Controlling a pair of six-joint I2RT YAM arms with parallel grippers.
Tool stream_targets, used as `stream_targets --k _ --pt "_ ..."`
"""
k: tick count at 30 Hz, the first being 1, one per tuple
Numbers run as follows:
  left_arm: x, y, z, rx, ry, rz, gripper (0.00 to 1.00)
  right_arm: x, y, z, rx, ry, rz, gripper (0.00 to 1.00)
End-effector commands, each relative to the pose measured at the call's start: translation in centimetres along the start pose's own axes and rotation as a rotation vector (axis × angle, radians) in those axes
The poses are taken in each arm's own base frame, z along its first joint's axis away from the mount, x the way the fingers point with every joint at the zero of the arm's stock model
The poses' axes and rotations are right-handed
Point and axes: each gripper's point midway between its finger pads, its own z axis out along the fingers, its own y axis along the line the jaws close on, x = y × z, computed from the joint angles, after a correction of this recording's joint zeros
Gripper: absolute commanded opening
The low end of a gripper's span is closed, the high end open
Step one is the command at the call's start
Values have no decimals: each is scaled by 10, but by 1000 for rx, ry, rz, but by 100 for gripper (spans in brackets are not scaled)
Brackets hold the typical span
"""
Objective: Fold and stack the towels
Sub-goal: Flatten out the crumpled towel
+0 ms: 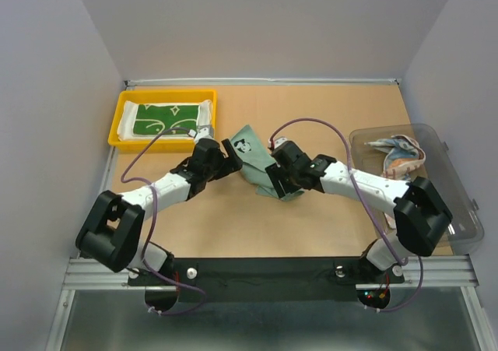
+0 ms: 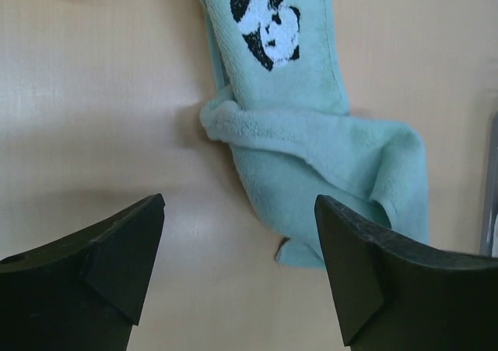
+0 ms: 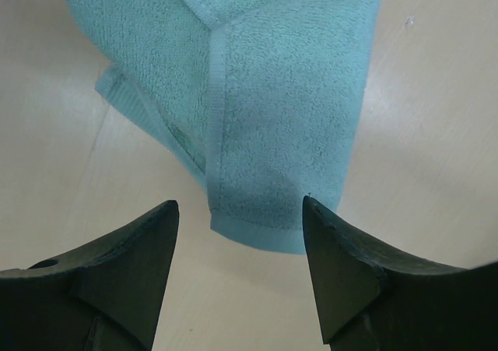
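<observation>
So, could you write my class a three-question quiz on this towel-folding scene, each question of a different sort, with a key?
1. True or false: the dark green towel lies in the yellow tray.
2. Where is the letter-print towel? A: under the dark green towel. B: in the clear bin. C: in the yellow tray.
3. Does the left claw or the right claw grip the teal towel?

Key
1. True.
2. B.
3. Neither: both stand open and clamp nothing.
</observation>
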Motion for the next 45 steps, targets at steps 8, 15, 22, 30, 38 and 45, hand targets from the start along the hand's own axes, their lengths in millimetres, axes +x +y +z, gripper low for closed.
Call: stream_targets --k 8,15,22,30,38,45 --pt "-41 -37 47 27 -92 -32 70 -14 -14 14 234 -52 -59 50" --pt "-40 -32 65 -19 -74 6 42 -35 -22 -25 217 -145 -34 7" --pt "-35 -26 79 -48 -51 58 13 -41 -45 -51 211 -182 47 1" --pt "-34 -22 93 -74 -40 96 0 -72 -92 -109 228 -322 168 1" --pt "-27 2 66 -125 -54 138 0 -76 -19 -180 -267 -407 13 1" --pt "-50 -10 34 -106 -108 193 0 13 48 -161 -665 -18 -50 26"
